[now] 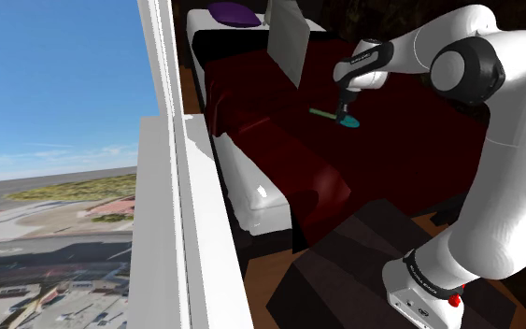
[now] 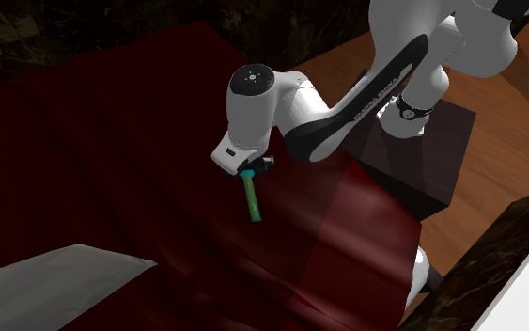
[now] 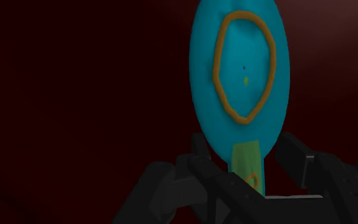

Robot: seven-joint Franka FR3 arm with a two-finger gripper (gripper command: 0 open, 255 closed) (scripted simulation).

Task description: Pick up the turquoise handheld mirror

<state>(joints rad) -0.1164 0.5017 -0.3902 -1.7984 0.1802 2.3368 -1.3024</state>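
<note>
Dark red bedcover (image 1: 279, 140) drapes a bed with white sides, which stands beside a tall window frame (image 1: 172, 187) at the shoulder view's left, with sky and streets beyond it. At the bed's far end lies a purple pillow (image 1: 233, 13), and a grey panel (image 1: 289, 42) stands near it. The turquoise handheld mirror (image 3: 240, 76) appears to lie flat on the cover near the bed's middle. Its oval head is ringed in orange and its handle (image 2: 252, 199) is green.

The white arm (image 1: 494, 140) bends over from its stand, bringing the black pincer (image 3: 242, 145) down on the mirror from above. The pincer is open. Its fingers (image 3: 295, 159) stand either side of the neck where head meets handle, with red cover showing in the gap. This is probably because the neck is the slimmest part to close on.

In the second exterior view the wrist covers most of the mirror's head. I cannot tell whether the fingertips touch the cover. The bed's far edges fade into shadow.
</note>
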